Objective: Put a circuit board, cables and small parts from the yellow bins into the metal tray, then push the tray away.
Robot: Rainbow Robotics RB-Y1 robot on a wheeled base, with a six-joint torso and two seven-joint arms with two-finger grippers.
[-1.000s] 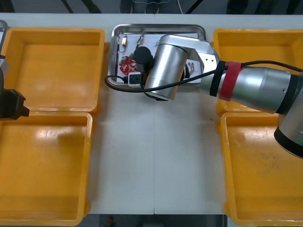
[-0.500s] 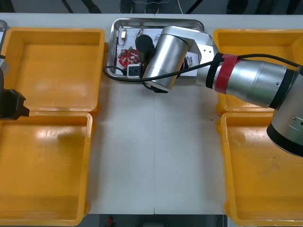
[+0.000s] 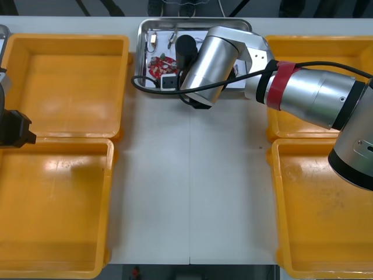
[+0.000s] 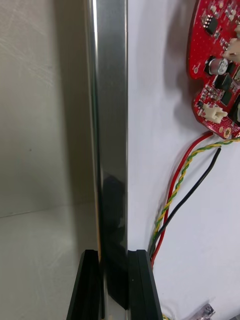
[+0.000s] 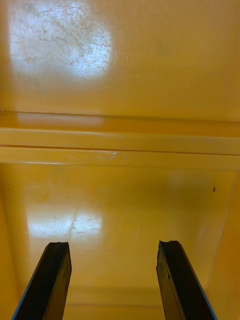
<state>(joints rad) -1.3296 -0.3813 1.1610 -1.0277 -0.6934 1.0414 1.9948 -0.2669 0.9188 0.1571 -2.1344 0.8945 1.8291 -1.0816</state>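
Clamping our right hand (image 4: 113,254) on the near rim of the shiny metal tray (image 4: 110,100), far on the surface (image 3: 192,175), we can push it with the round red circuit board (image 4: 215,65) inside; our left hand (image 5: 112,252) hangs apart over a yellow plastic bin (image 3: 64,76)

My top camera looks steeply down on the whole desk (image 3: 192,192). The camera behind my right claw (image 4: 115,254) peers close along the metal tray (image 4: 111,100) rim, also seen from above; behind my left claw (image 5: 112,246), one stares closely into yellow bins (image 5: 120,65).
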